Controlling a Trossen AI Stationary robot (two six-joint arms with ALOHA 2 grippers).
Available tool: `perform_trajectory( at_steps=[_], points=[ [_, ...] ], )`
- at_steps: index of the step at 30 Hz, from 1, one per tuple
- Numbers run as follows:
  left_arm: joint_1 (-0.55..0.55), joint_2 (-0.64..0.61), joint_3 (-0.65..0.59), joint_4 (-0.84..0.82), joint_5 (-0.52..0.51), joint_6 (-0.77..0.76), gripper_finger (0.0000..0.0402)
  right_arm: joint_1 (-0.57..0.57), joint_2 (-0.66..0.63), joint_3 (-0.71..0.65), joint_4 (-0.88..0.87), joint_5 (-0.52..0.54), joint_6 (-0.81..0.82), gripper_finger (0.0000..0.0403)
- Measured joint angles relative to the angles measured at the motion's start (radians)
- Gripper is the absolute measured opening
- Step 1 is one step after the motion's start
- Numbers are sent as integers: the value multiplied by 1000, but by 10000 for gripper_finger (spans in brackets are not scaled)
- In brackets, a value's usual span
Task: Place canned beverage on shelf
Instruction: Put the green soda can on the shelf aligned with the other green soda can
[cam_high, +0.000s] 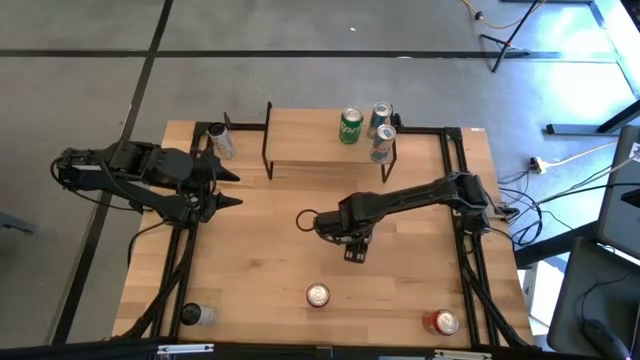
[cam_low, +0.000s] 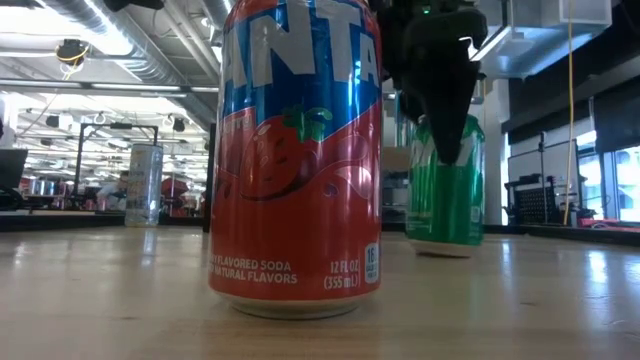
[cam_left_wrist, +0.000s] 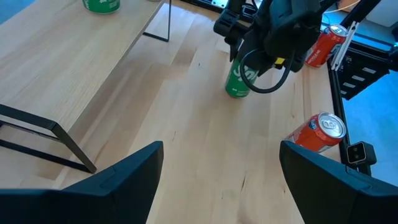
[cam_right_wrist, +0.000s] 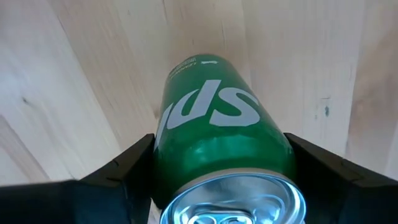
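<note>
A green canned beverage (cam_right_wrist: 217, 124) stands upright on its base on the table (cam_high: 260, 250), near the middle, as the low view (cam_low: 445, 190) also shows. My right gripper (cam_high: 355, 245) hangs over it, pointing down and open, one finger on each side of the can's upper part. In the high view the gripper hides this can. The shelf (cam_high: 310, 145) stands at the far edge with a green can (cam_high: 350, 126) and two silver cans (cam_high: 381, 130) on its right half. My left gripper (cam_high: 228, 187) waits open at the left, above the table. My right gripper straddles the green can near its top rim (cam_right_wrist: 236, 193) from above, with its fingers (cam_right_wrist: 124, 168) close against the can's two sides. I cannot tell whether they touch it. The can stands upright on the table.
A silver can (cam_high: 220, 140) stands left of the shelf. A red can (cam_high: 318, 295) stands near the front edge, close to the low camera (cam_low: 295, 150). Another red can (cam_high: 442, 321) is at the front right, and a dark can (cam_high: 195, 314) at the front left.
</note>
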Motion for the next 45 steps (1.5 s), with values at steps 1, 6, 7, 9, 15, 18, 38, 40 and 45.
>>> perform_trajectory(
  at_steps=[1,6,7,9,15,18,38,40,45],
  points=[
    [0,0,0,0,0,0,309,0,0,0,7,-2,0,293],
    [0,0,0,0,0,0,309,0,2,0,15,-7,0,383],
    [0,0,0,0,0,0,309,0,2,0,15,-7,-9,380],
    [0,0,0,0,0,0,309,0,-1,-1,14,-7,-23,361],
    [0,0,0,0,0,1,309,0,-88,-1,23,-6,-38,310],
    [0,0,0,-1,0,1,309,1,-147,-1,36,0,-41,300],
    [-14,-6,-242,392,57,-52,308,143,-599,-468,516,271,102,300],
    [-14,3,-248,417,51,-76,308,151,-618,-513,556,287,119,300],
    [-13,23,-249,434,49,-122,308,151,-604,-554,597,237,139,301]
  ],
)
